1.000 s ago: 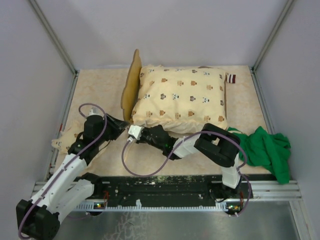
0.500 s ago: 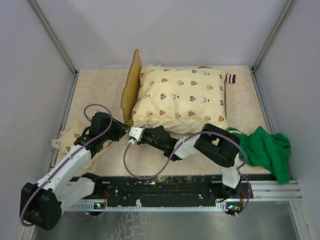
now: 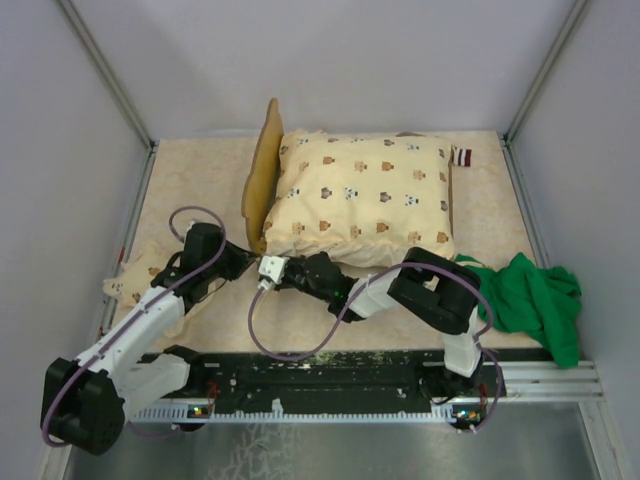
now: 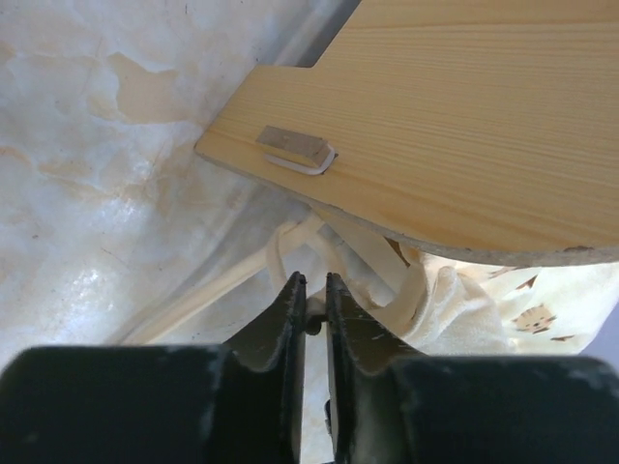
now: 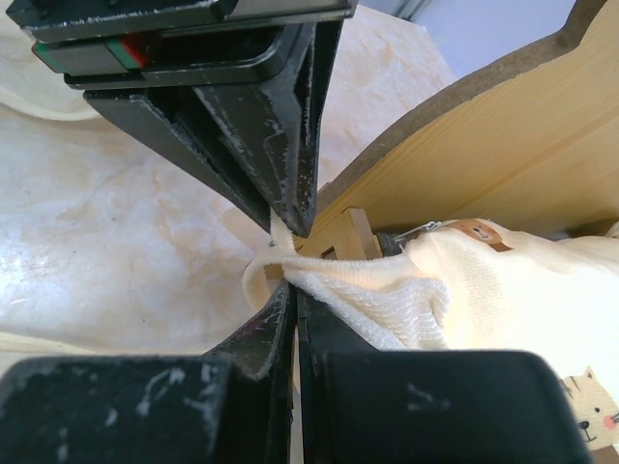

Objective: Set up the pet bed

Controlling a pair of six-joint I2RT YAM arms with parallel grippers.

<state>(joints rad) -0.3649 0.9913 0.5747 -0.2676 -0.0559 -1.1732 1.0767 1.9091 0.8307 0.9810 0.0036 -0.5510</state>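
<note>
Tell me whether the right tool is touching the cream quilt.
Touching. The right wrist view shows the right tool shut on a bunched corner of the cream quilt, with the fabric pinched between its fingers.

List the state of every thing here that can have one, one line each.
Pet bed, base covered by the quilt.
Quilt, lying on the bed, near-left corner pinched.
Left gripper, shut on the quilt's corner tie.
Right gripper, shut on the quilt's corner.
Green cloth, crumpled in a heap.
Small pillow, lying flat, off the bed.
</note>
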